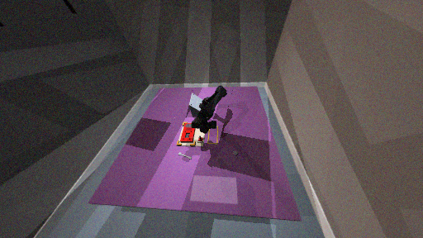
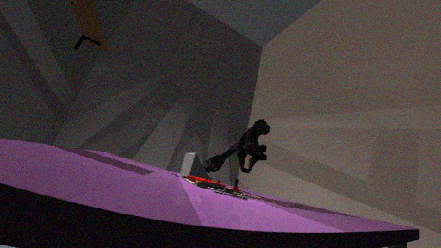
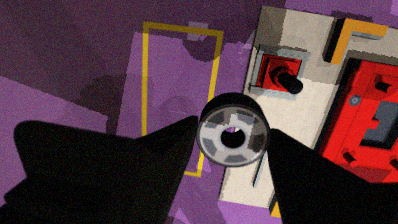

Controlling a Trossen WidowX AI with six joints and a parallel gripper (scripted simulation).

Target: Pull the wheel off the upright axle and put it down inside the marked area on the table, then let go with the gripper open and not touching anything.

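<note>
The wheel (image 3: 211, 136), black with a pale spoked hub, is held between the two fingers of my gripper (image 3: 232, 129) (image 2: 246, 170), which is shut on it. In the exterior view the fingertips are raised above the board. The upright axle (image 3: 290, 82) (image 2: 236, 183) is a bare black peg on a red square base, up and right of the wheel in the wrist view. The marked area (image 3: 145, 75) (image 1: 217, 135) is a yellow outline on the table beside the board. In the wrist view the wheel is between its lower right edge and the board. The gripper's fingers are hard to make out in the top view.
The cream board (image 3: 290, 117) carries a red block (image 3: 340, 120) (image 1: 187, 134) and an orange corner bracket (image 3: 343, 40). A pale upright panel (image 1: 195, 102) (image 2: 188, 164) stands behind the board. A small wrench-shaped piece (image 1: 184, 155) and a small grey piece (image 1: 235, 153) lie on the table.
</note>
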